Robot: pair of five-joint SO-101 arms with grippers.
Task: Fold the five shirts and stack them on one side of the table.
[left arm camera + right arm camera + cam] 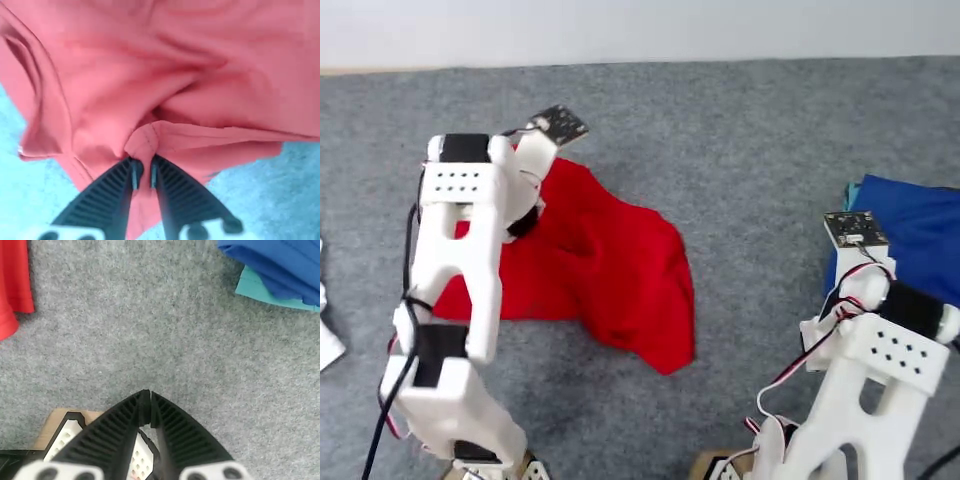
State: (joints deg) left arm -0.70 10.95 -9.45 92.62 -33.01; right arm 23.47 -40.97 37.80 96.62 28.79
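Over the grey worktop (750, 140), seen from the high view, the red shirt (610, 270) lies crumpled to the left of the middle and is not yet folded. The left arm (455, 260) stands over its left part. The blue shirt (910, 230) lies at the right edge, just beside the right arm (870, 370) and well apart from the red one.

From the left wrist view, the left tool (142, 172) has its jaws almost closed on a small hump of stitched hem of the red shirt. Only the tips hold the cloth and the bite is thin, so I judge that the hem can slip out when the arm lifts or pulls. The cloth around it is bunched in deep wrinkles. A pull on such a heap can drag a second layer along and give a crooked fold.

From the right wrist view, the right tool (147, 400) is closed with its tips touching and holds nothing, above bare worktop. An edge of the red shirt shows at one side. At the other side the blue shirt lies on a teal shirt (265, 287). With one tool alone holding, the free side of the red shirt may slide over the worktop instead of spreading out. If the right arm comes to help, closed jaws would only push the cloth. A wide swing could also disturb the stack beside it.
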